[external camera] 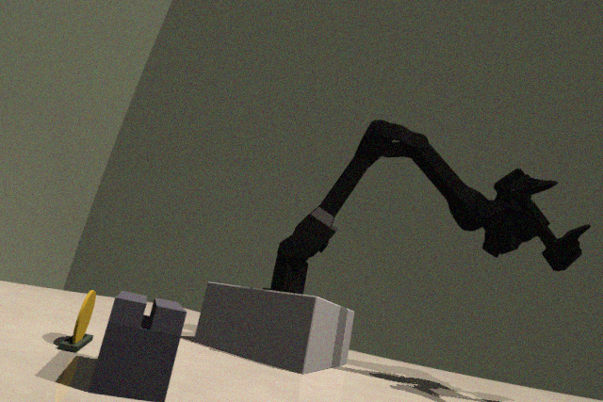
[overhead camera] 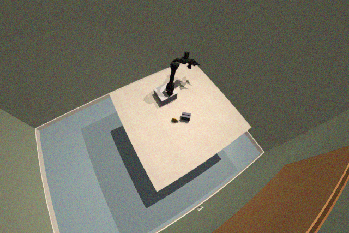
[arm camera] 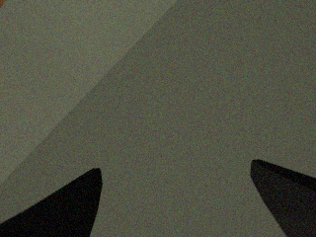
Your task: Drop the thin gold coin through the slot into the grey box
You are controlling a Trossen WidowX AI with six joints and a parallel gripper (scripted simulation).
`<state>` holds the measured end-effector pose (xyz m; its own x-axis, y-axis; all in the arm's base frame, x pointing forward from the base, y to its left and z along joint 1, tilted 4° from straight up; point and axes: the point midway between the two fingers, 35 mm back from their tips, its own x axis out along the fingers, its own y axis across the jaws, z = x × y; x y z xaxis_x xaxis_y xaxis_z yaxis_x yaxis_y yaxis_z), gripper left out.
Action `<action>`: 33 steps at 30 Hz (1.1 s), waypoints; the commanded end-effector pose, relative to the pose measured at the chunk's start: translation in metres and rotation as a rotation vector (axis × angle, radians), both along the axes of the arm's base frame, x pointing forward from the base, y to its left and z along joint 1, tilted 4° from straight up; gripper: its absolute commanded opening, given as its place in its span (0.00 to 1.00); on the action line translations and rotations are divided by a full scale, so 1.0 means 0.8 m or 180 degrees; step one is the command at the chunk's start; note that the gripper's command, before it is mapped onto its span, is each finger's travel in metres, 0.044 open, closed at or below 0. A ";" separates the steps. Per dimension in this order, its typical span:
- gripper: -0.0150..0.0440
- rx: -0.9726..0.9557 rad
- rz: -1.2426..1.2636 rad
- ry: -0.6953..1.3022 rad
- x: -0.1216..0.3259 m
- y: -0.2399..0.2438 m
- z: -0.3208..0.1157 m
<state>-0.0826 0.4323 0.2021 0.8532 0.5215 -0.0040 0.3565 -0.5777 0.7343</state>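
Gold against the pale table (external camera: pixel 252 377), the coin (external camera: pixel 84 316) stands on its edge, leaning a little, in the shallow dark-green holder (external camera: pixel 74 341). The grey box (external camera: pixel 138 346) sits just beside the holder without touching it; the coin and holder lie to the left of the box in the top view. The narrow slot (external camera: pixel 150 315) cuts across the box lid and is dark inside. From above, the box (overhead camera: pixel 185 117) and the coin (overhead camera: pixel 174 120) lie close together in front of the pedestal (overhead camera: pixel 164 96), near the middle of the table.

The black arm (external camera: pixel 355 168) rises from the pedestal, bends at a high elbow and reaches out on the side away from the box. The gripper (external camera: pixel 562 207) hangs in the air well apart from the box, its two fingers spread wide with nothing between them. In the wrist view the fingertips frame only the green wall (arm camera: pixel 188 99).
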 end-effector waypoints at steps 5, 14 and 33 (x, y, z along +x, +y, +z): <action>0.71 -0.0845 0.0003 -0.0330 0.060 0.019 -0.001; 0.53 -0.2483 -0.0223 -0.0696 0.238 0.023 -0.019; 0.53 -0.6081 0.0455 -0.0509 0.519 -0.153 -0.099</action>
<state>0.2951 0.3529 0.1365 0.9013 0.0667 -0.4281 0.1806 0.8404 0.5110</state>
